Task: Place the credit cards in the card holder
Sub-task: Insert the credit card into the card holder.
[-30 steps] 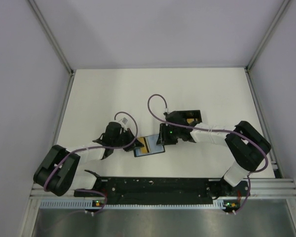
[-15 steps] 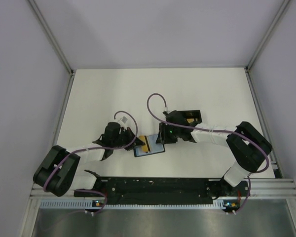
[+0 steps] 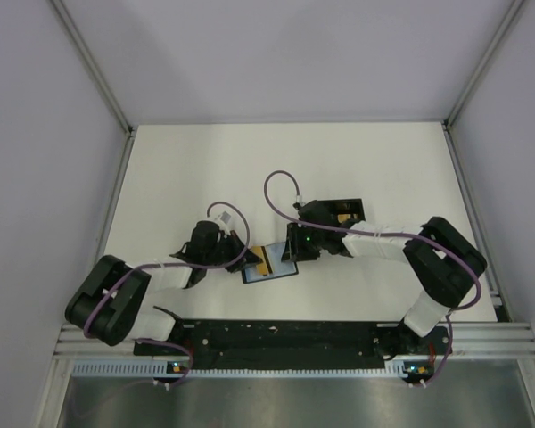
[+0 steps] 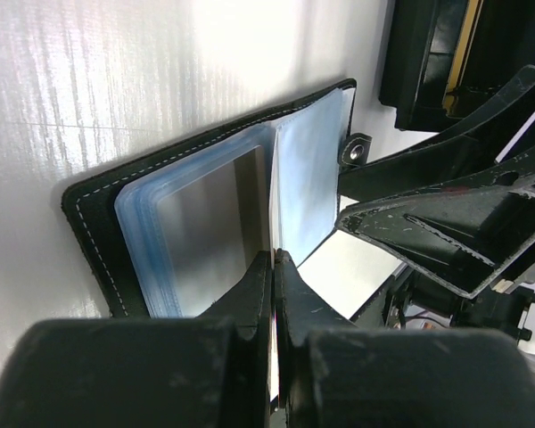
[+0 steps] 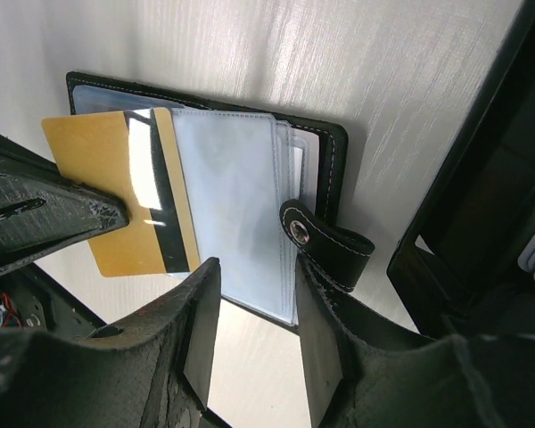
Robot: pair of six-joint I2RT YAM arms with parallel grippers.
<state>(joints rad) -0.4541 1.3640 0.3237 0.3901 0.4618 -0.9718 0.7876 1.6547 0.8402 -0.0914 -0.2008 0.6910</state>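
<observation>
The card holder [image 3: 283, 270] lies open on the white table, its clear sleeves [image 5: 236, 178] facing up and its snap strap [image 5: 325, 241] at one side. My left gripper [image 3: 242, 252] is shut on a gold credit card [image 5: 129, 205] with a black stripe. The card lies over the holder's left half, its edge at the sleeves. In the left wrist view the card shows edge-on between the shut fingers [image 4: 250, 294], above the holder [image 4: 205, 214]. My right gripper [image 5: 254, 276] is open, and its jaws straddle the near edge of the sleeves without closing on them.
A larger open black box [image 3: 343, 214] with a gold patch stands just behind the right gripper and also shows in the right wrist view [image 5: 481, 223]. The two grippers face each other closely over the holder. White walls enclose the table.
The left arm's elbow has shifted slightly to the right. The gold card, the holder and both grippers have barely moved.
</observation>
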